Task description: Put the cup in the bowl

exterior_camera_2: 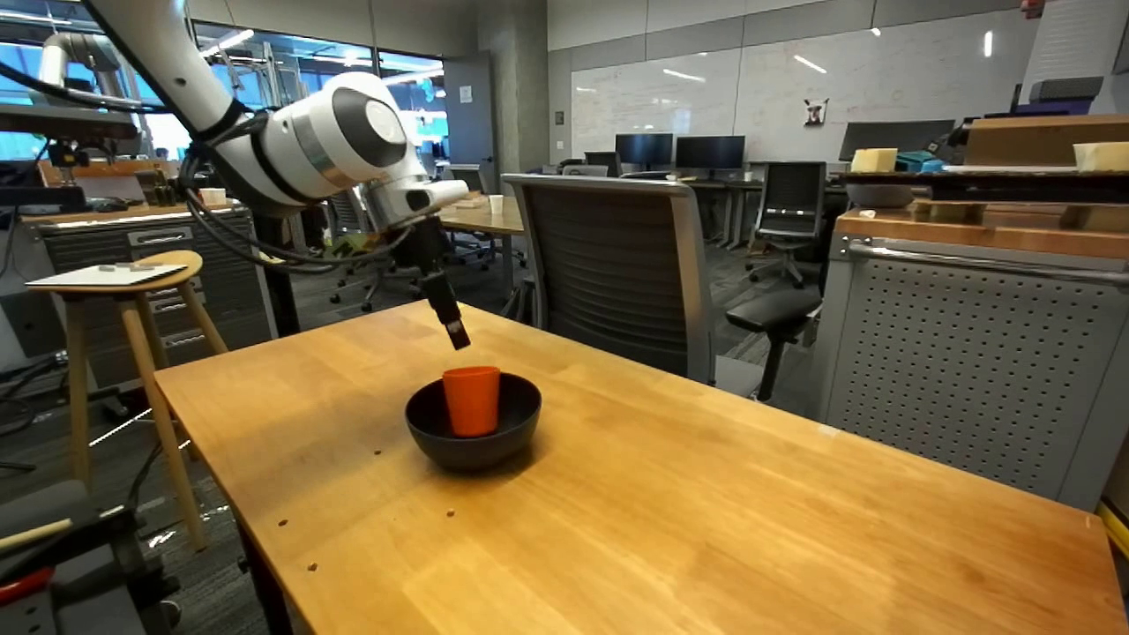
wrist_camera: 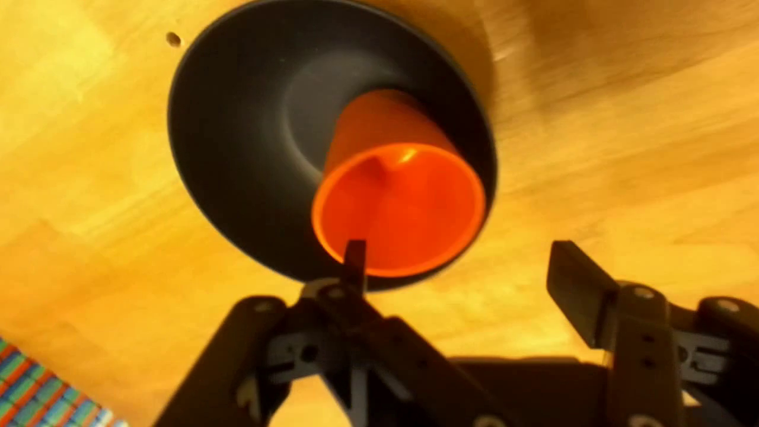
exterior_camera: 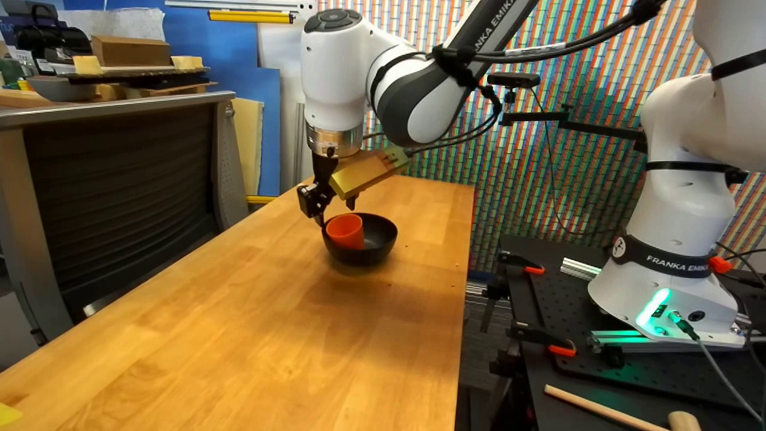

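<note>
The orange-red cup (exterior_camera: pixel 345 231) stands mouth up inside the black bowl (exterior_camera: pixel 381 240), off centre and leaning slightly towards the bowl's wall. Both also show in an exterior view, the cup (exterior_camera_2: pixel 472 402) rising above the rim of the bowl (exterior_camera_2: pixel 522 422). In the wrist view the cup (wrist_camera: pixel 398 207) sits at one side of the bowl (wrist_camera: pixel 231 130), and it is empty. My gripper (wrist_camera: pixel 458 244) is open, with nothing between its fingers. It is above the cup and bowl's edge, apart from them in an exterior view (exterior_camera_2: pixel 459 339). One finger overlaps the cup's rim in the wrist view.
The bowl stands on a wooden table (exterior_camera: pixel 287 335). A dark office chair (exterior_camera_2: pixel 617 273) stands along the table's long edge. The robot base (exterior_camera: pixel 664 287) is on a black stand beside the table. A wooden stool (exterior_camera_2: pixel 141 291) is past the table's end.
</note>
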Robot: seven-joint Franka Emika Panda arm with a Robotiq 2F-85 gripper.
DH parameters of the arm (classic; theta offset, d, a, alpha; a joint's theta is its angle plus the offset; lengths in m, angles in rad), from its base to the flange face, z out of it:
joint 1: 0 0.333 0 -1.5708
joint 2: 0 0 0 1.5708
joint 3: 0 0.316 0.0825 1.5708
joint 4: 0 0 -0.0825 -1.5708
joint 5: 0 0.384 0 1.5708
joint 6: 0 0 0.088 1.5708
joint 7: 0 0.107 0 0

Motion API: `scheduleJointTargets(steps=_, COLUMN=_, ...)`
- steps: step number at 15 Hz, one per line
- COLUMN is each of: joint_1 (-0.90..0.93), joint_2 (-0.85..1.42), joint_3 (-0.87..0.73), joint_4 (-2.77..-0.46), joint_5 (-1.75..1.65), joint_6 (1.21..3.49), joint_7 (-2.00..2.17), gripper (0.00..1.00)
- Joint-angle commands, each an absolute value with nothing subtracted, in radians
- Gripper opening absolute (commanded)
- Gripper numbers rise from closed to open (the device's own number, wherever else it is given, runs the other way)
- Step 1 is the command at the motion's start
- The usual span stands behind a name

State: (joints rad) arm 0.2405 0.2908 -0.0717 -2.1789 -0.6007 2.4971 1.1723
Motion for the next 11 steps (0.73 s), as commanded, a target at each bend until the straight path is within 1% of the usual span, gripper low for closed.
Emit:
scheduleJointTargets(steps=1, joint_1=0.289, joint_2=0.163, joint_3=-0.042, joint_4=-2.188, joint_5=-0.713, joint_6=2.451, joint_7=1.194, gripper=1.0)
scheduleJointTargets(steps=4, joint_1=0.273, joint_2=0.073, joint_3=0.027, joint_4=-2.202, joint_5=-0.694, joint_6=2.424, joint_7=1.131, gripper=1.0)
scheduleJointTargets(steps=6, joint_1=0.257, joint_2=0.012, joint_3=0.077, joint_4=-2.22, joint_5=-0.6, joint_6=2.407, joint_7=0.99, gripper=1.0)
scheduleJointTargets(steps=9, joint_1=0.257, joint_2=-0.06, joint_3=0.139, joint_4=-2.26, joint_5=-0.359, joint_6=2.409, joint_7=0.75, gripper=1.0)
scheduleJointTargets(steps=10, joint_1=0.246, joint_2=0.013, joint_3=0.132, joint_4=-2.216, joint_5=-0.46, joint_6=2.422, joint_7=0.874, gripper=1.0)
scheduleJointTargets(steps=11, joint_1=0.245, joint_2=-0.007, joint_3=0.149, joint_4=-2.226, joint_5=-0.41, joint_6=2.418, joint_7=0.824, gripper=1.0)
